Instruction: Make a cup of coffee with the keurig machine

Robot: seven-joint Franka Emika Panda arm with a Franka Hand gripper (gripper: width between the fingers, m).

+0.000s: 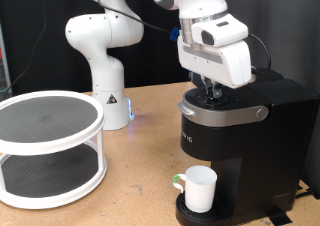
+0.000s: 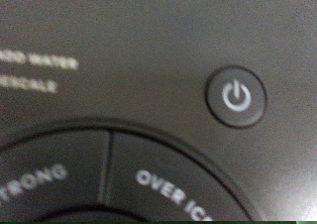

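Note:
The black Keurig machine (image 1: 240,146) stands at the exterior view's right, its silver-grey lid handle (image 1: 225,112) down. The small white cup (image 1: 200,189) stands on its round drip base under the spout. My gripper (image 1: 210,90) hangs directly over the machine's top and its fingertips touch or nearly touch the button panel. The wrist view is filled by that panel at very close range: a round power button (image 2: 236,97) and segments marked STRONG (image 2: 40,179) and OVER ICE (image 2: 173,194). The fingers do not show there.
A white two-tier round rack (image 1: 45,146) with dark mesh shelves stands at the exterior view's left. The white arm base (image 1: 108,86) rises behind it on the wooden table (image 1: 140,181). A dark curtain hangs at the back.

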